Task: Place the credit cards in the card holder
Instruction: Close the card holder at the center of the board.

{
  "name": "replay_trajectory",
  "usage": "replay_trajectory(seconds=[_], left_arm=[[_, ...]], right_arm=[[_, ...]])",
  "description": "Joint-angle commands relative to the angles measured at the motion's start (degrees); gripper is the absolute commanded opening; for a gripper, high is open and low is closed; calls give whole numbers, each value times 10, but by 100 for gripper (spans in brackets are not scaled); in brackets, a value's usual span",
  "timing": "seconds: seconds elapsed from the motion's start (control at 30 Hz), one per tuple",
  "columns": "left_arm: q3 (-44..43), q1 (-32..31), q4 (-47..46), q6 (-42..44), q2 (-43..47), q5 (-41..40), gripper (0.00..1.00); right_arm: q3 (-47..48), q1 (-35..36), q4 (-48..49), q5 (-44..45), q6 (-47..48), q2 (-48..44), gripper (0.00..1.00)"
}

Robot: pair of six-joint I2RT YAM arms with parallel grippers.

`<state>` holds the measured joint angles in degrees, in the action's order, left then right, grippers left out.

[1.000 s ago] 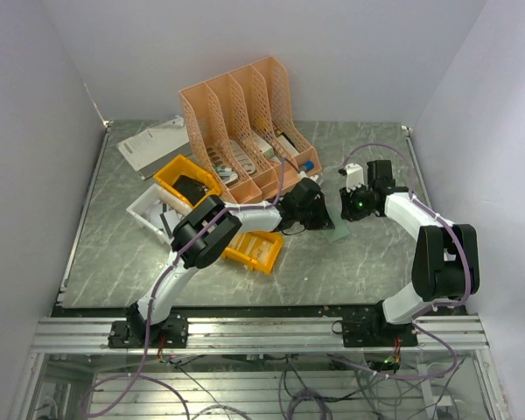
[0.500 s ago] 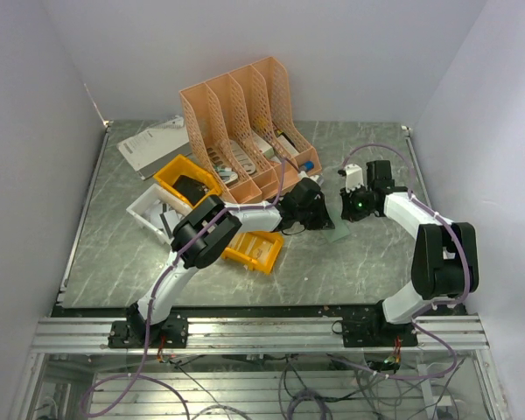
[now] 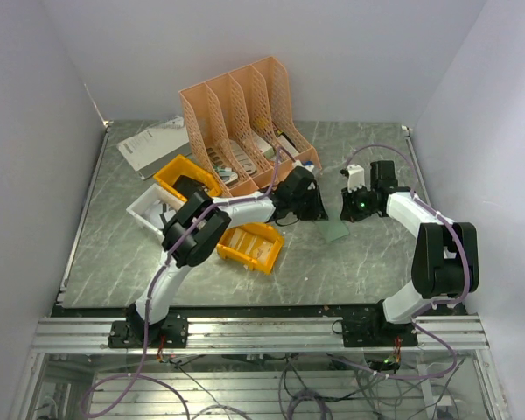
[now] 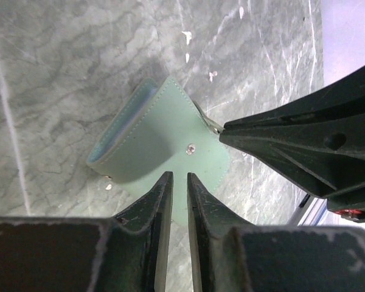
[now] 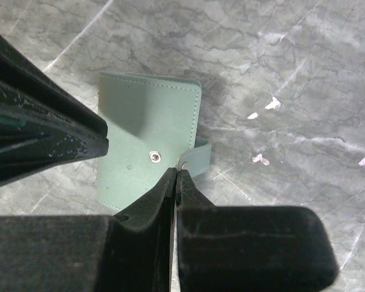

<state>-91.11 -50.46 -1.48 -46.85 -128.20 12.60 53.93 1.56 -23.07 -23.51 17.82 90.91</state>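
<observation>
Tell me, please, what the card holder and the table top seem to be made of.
The card holder is probably leather or an imitation: matte grey-green, with stitching along its edges and a small shiny stud, likely metal. The table top looks like grey-green marble with pale veins, slightly glossy; it could be a printed laminate.

The left arm (image 3: 192,236) reaches forward and to the right from its base, with the elbow raised and the wrist angled down. The left gripper (image 4: 176,177) points downward. Its jaws stand slightly apart, leaving a narrow gap with nothing between them.

The right arm (image 3: 442,258) rises from its base, bends at the elbow and extends to the left. The right gripper (image 5: 175,174) points downward with its jaws pressed together. The two grippers face each other, tips near but apart.
</observation>
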Motion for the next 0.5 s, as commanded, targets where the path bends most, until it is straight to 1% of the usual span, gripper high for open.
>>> replay_trajectory(seconds=[0.0, 0.1, 0.27, 0.47], left_arm=[[-12, 6, 9, 20, 25, 11, 27], [-18, 9, 19, 23, 18, 14, 24], [-33, 16, 31, 26, -11, 31, 14], [-35, 15, 27, 23, -29, 42, 10]], right_arm=[[13, -3, -5, -18, 6, 4, 0], [11, -3, -2, -24, 8, -2, 0], [13, -3, -6, -37, 16, 0, 0], [21, -3, -21, -58, 30, 15, 0]])
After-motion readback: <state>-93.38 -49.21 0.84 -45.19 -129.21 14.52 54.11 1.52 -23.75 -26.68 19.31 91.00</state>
